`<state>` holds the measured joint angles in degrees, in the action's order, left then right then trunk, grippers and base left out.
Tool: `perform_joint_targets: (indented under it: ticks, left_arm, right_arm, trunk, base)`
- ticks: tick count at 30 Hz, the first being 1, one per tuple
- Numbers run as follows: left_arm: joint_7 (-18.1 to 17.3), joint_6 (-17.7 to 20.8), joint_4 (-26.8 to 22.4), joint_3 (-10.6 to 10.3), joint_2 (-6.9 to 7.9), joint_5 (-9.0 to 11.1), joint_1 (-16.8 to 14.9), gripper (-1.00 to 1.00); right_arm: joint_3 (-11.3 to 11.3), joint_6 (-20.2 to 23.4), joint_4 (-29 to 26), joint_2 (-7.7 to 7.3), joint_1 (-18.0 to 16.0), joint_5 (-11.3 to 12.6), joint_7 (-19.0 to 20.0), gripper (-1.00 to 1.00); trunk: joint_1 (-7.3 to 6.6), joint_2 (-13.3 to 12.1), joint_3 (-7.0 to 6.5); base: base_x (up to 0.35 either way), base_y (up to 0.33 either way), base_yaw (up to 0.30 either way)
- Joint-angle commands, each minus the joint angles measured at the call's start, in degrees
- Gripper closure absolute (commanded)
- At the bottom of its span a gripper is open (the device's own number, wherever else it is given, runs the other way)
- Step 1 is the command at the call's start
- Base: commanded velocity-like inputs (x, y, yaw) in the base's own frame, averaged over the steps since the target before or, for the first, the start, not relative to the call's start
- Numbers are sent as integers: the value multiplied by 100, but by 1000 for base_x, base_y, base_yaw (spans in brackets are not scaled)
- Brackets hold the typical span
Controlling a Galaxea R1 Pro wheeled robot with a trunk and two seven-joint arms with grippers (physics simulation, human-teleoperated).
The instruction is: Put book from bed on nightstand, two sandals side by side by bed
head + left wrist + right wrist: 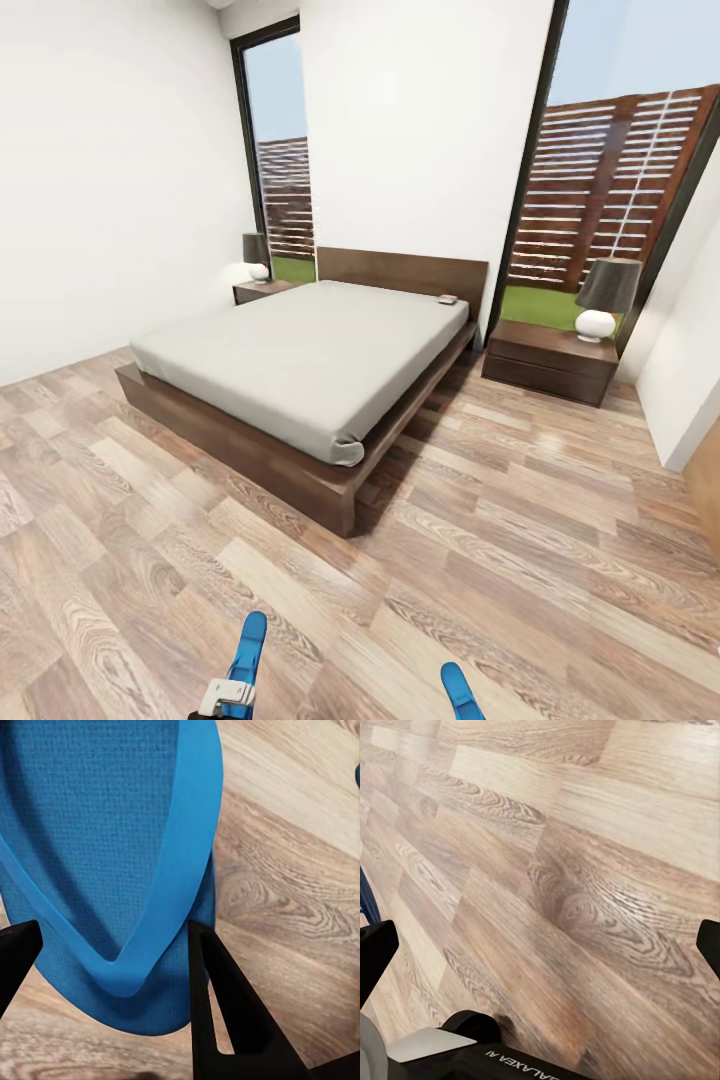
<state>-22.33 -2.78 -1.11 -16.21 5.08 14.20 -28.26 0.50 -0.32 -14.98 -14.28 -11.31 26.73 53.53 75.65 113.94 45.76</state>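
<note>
- The left gripper (112, 967) had its dark fingers (217, 997) spread to either side of one blue sandal (112, 832), near the end where the straps met; whether they actually pressed on it could not be told.
- In the head view that sandal (247, 650) sat at the bottom edge, its long axis running roughly away from the robot, toward the bed (300, 360).
- The second sandal (460, 690) showed just to the right of it, apart, with bare plank floor (560, 520) between them (neither lay beside the bed yet).
- The right gripper (540, 945) was open and empty, fingertips (375, 945) wide apart over the wood floor.
- By my judgement the left arm was plainly the one for the first sandal, the right the nearer to the second.
- Both arms sat low and close to the base.
- The book (447, 299) lay far off, on the mattress corner by the headboard, close to the right-hand nightstand (550, 362).
- The other nightstand (262, 290) stood beyond the bed's far side.
</note>
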Motion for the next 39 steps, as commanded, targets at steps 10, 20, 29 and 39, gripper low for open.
perform_joint_targets:
  ticks: [10, 20, 29, 39]
  left_arm:
    - [-17, -21, 6, -49, 1, 47, -4, 100]
    - [-17, -21, -3, -49, 1, 47, -4, 100]
    - [-17, -21, -7, -42, 2, 47, -4, 100]
    - [-25, -21, -19, -31, 2, 47, -4, 100]
  right_arm:
    - [-22, -3, 7, -21, -3, 16, -29, -100]
    - [-72, 309, -1056, -50, -19, 8, -2543, -100]
    - [-70, 3490, -2626, -50, -1052, -754, -3123, -100]
    - [-25, 4310, -2607, -8, -1311, -1889, -3208, -100]
  trunk:
    - [-1, 2, 5]
    - [-1, 2, 5]
    - [-1, 2, 5]
    - [-1, 2, 5]
  base:
    - [0, 0, 0]
    - [0, 0, 0]
    - [0, 0, 0]
    - [0, 0, 0]
